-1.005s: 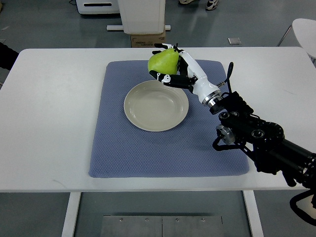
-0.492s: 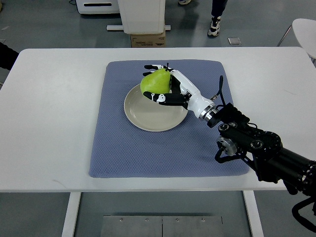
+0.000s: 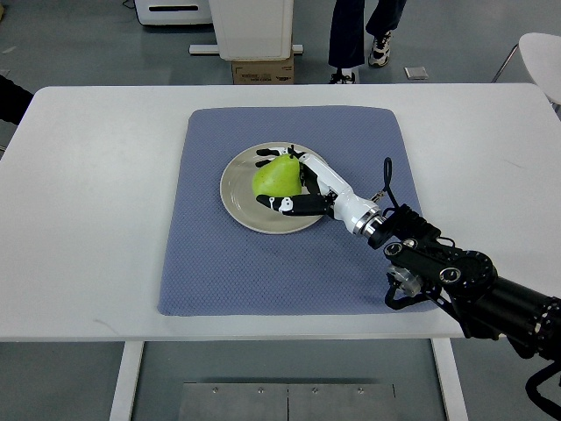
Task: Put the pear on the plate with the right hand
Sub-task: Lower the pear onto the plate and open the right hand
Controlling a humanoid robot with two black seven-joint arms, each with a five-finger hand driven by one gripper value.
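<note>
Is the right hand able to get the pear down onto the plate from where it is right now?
Probably yes. The right hand is closed around the pear directly over the plate, whose surface is otherwise bare, so nothing seems to block setting it down.

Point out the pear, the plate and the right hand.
pear (image 3: 277, 177), top view, middle of its green skin.
plate (image 3: 235, 195), top view, bare left rim.
right hand (image 3: 302, 182), top view, palm wrapped round the pear.
</note>
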